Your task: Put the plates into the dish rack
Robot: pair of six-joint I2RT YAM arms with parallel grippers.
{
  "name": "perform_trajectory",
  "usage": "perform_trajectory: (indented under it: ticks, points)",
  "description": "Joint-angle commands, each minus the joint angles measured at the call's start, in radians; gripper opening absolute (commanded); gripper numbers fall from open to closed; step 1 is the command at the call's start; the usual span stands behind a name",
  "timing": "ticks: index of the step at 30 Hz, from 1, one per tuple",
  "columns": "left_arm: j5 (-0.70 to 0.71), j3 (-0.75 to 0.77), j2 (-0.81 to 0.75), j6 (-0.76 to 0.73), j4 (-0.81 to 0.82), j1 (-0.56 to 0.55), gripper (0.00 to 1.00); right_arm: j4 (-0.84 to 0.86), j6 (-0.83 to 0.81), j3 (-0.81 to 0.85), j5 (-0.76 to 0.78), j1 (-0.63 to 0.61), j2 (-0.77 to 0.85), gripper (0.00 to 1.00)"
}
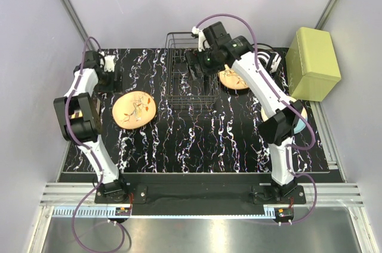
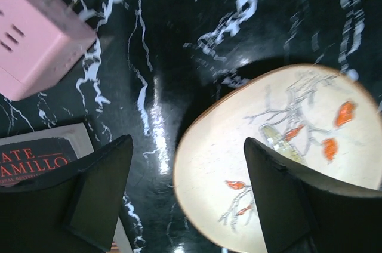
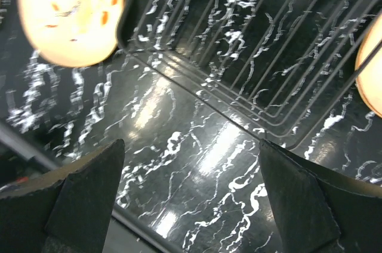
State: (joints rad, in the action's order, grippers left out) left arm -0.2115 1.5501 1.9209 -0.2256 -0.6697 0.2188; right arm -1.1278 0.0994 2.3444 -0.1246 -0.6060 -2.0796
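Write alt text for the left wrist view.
A branch-patterned plate lies flat on the black marbled table, its edge between the fingers of the open left gripper. A pink block sits upper left, a book lower left.

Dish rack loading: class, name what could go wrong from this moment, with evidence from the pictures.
The orange plate lies flat on the table, so the open left gripper may slide off its rim. The pink block beside it could get knocked. The open right gripper hangs at the dish rack and might snag wires.

open mat [image 1: 239,139] between orange plate [image 1: 134,110] and dish rack [image 1: 182,89], right arm [image 1: 253,80] overhead
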Motion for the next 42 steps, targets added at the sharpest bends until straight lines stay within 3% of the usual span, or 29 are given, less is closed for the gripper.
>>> perform_trajectory:
  ticks: [1,9,15,17,25,31,34,38,42]
  points:
    - [-0.088,0.057,0.062,-0.121,-0.079,0.022,0.77,-0.027,-0.021,0.049,-0.227,0.072,-0.001,1.0]
    - [-0.176,0.053,0.144,-0.142,-0.076,0.028,0.74,-0.02,-0.02,0.012,-0.225,0.101,0.016,1.0]
    - [-0.299,-0.002,0.148,-0.251,-0.146,0.031,0.6,-0.012,-0.053,-0.055,-0.214,0.103,0.051,0.99]
    - [-0.354,-0.03,0.133,-0.299,-0.18,0.031,0.54,-0.006,-0.067,-0.155,-0.224,0.104,0.087,0.93]
    - [-0.531,-0.159,0.133,-0.44,-0.329,0.03,0.31,0.103,0.186,-0.621,-0.312,0.173,0.36,0.98]
    - [-0.673,-0.179,0.159,-0.449,-0.452,0.001,0.27,0.232,0.322,-0.914,-0.428,0.187,0.457,0.97]
    - [-0.807,-0.231,0.148,-0.409,-0.458,-0.021,0.26,0.434,0.422,-1.103,-0.506,0.207,0.506,0.96]
    - [-0.896,-0.304,0.171,-0.362,-0.458,-0.117,0.2,0.827,0.61,-1.332,-0.535,0.207,0.494,0.91]
    - [-0.974,-0.331,0.231,-0.336,-0.456,-0.2,0.15,1.191,0.781,-1.519,-0.579,0.201,0.376,0.74]
